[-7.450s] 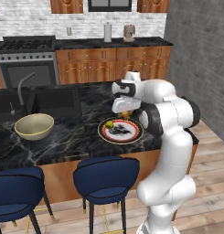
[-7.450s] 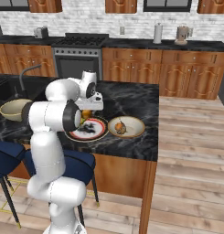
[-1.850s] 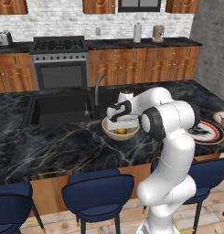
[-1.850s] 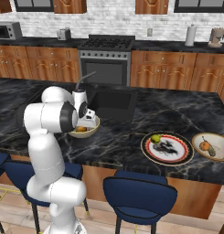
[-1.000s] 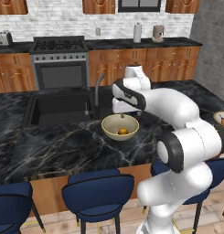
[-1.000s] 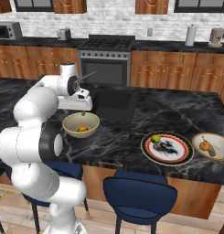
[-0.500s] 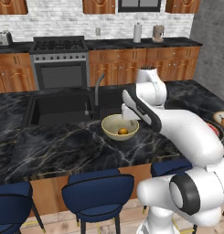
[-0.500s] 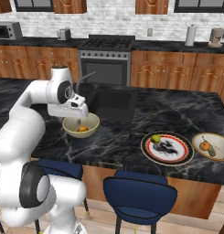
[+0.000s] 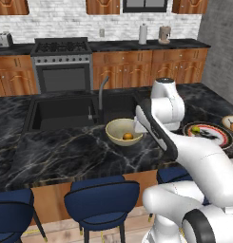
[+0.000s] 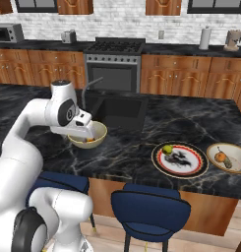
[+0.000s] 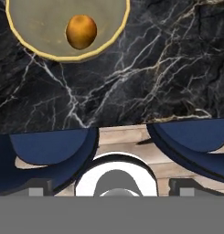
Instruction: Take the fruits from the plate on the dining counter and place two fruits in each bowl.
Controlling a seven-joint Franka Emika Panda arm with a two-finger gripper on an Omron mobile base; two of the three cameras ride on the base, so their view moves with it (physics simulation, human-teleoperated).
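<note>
The gripper [image 11: 111, 194] is spread wide and empty above the counter's [image 9: 65, 152] edge, blue stools [image 11: 49, 151] below it. One orange fruit [image 9: 128, 136] sits in the deep cream bowl [image 9: 115, 129] (just beside the sink [image 9: 61, 113]). Well to the right, a yellow-green fruit [image 10: 167, 148] rests on the red-rimmed plate [image 10: 191, 170], and the shallow bowl [image 10: 237, 165] beside it holds two more.

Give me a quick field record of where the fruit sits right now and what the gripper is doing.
deep bowl: one orange fruit inside
plate: one yellow-green fruit on it
shallow bowl: an orange fruit and a brownish one
gripper: open, empty, by the deep bowl
surface: black marble dining counter
</note>
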